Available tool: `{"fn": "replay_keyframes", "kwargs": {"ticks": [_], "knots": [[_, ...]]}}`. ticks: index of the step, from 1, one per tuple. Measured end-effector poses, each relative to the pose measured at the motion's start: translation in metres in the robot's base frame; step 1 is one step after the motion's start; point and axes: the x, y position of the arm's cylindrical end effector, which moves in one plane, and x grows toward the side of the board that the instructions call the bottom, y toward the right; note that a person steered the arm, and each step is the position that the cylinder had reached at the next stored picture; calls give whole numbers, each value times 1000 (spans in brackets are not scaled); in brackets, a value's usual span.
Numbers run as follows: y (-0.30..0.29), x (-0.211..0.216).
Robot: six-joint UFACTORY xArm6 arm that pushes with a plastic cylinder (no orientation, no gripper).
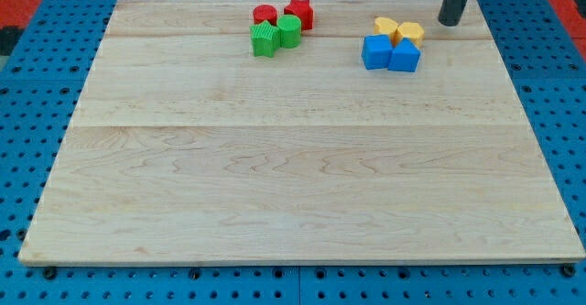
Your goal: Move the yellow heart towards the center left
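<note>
Two yellow blocks sit near the view's top right. The left one (385, 27) looks like the yellow heart; the right one (411, 33) is more angular. They touch each other. Two blue blocks (375, 52) (405, 56) lie just below them, touching. My tip (450, 21) rests on the board to the right of the yellow blocks, a short gap away from the right one, not touching any block.
Two red blocks (265, 15) (299, 13) and two green blocks (265, 39) (288, 30) form a cluster at the view's top centre. The wooden board (293, 158) lies on a blue pegboard (27, 113).
</note>
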Motion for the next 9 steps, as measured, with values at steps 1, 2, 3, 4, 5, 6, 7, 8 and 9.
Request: {"fn": "replay_keyframes", "kwargs": {"ticks": [1, 2, 3, 4, 5, 6, 7, 8, 9], "knots": [[-21, -2], [-38, 3], [-48, 10], [-66, 26], [-92, 39], [-146, 41], [-139, 11], [-192, 29], [-256, 75]]}}
